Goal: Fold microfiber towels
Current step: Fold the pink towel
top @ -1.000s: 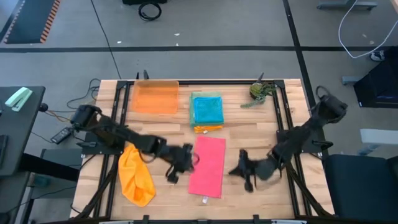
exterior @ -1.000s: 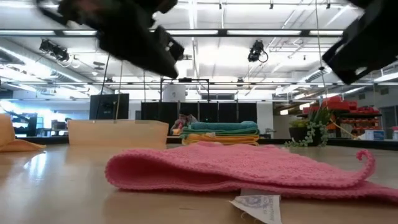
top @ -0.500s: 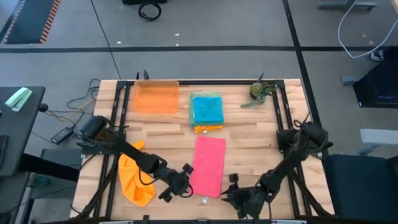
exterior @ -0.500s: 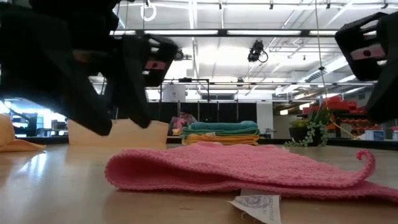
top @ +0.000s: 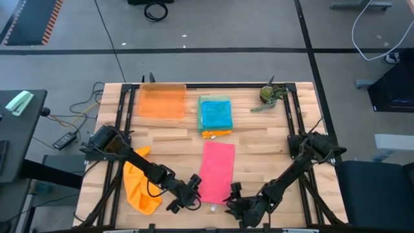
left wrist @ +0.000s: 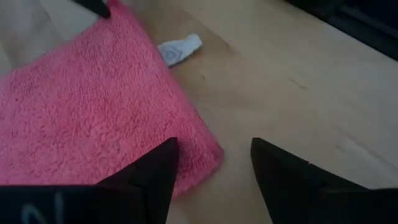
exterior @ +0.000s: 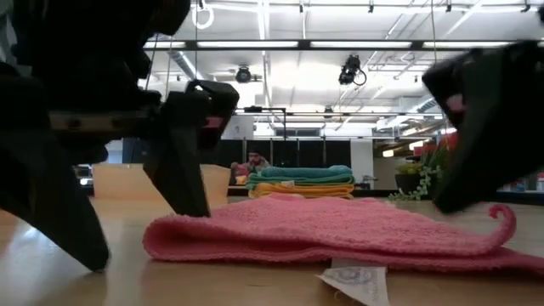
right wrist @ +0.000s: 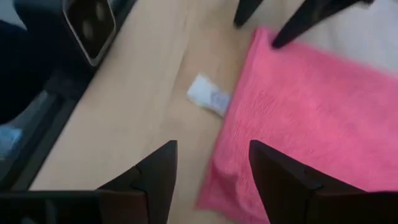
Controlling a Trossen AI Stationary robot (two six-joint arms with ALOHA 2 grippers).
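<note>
Seen from above, the pink towel (top: pixel 216 172) lies folded to a long strip on the table (top: pixel 259 133). Left gripper (top: pixel 185 197) at its near left corner, right gripper (top: pixel 236 202) at its near right corner. Crumpled orange towel (top: pixel 140 186) to the left; a stack of folded towels (top: pixel 215 115) beside the orange tray (top: pixel 162 101) at the far side.

Low view: pink towel (exterior: pixel 340 234) flat, white tag (exterior: pixel 351 279) in front, dark fingers (exterior: pixel 183 153) touching down beside it.

Left wrist: fingers (left wrist: pixel 155 177) spread apart, straddling the towel corner (left wrist: pixel 193 158), holding nothing.

Right wrist: fingers (right wrist: pixel 158 171) also apart over the other corner (right wrist: pixel 214 186), nothing held; tag (right wrist: pixel 209 95) just beside.
</note>
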